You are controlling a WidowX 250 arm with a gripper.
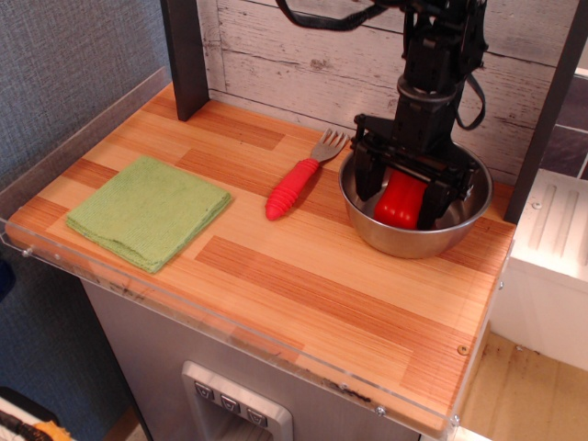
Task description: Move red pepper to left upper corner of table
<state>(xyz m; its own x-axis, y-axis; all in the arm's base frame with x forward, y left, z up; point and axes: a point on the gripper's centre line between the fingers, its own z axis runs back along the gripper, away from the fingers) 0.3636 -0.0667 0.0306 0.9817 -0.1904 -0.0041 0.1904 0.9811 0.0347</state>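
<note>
The red pepper [401, 204] lies inside a steel bowl [409, 246] at the back right of the wooden table [303, 285]. My black gripper [401, 195] is lowered into the bowl, with one finger on each side of the pepper. The jaws stand wide apart, close to the pepper's sides; I cannot tell whether they touch it. The right finger hides part of the pepper. The pepper still rests in the bowl.
A fork with a ribbed red handle [292, 186] lies just left of the bowl. A folded green cloth [147, 209] lies at the front left. A dark post [184, 55] stands at the back left corner. A clear acrylic rim [73, 138] runs along the front edge.
</note>
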